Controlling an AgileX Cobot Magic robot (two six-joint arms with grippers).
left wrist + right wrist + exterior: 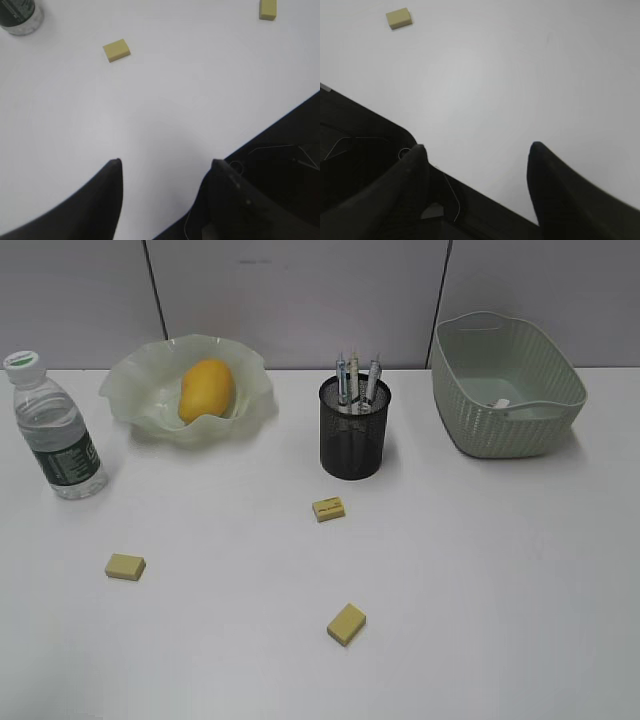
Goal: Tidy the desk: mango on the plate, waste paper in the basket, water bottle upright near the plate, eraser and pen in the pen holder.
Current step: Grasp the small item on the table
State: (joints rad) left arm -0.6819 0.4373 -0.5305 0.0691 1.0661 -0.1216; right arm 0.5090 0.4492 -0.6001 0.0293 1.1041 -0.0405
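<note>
The mango lies in the wavy-rimmed plate at the back left. The water bottle stands upright just left of the plate, and its base shows in the left wrist view. Pens stick out of the black mesh pen holder. Inside the basket, only a small white bit of the waste paper shows. Three yellow erasers lie loose on the desk: one before the holder, one at left, one near the front. My left gripper and right gripper are open and empty over the desk's front edge.
In the left wrist view one eraser lies ahead of the fingers and another at the far right. The right wrist view has an eraser at its upper left. A dark drop lies beyond the desk's front edge.
</note>
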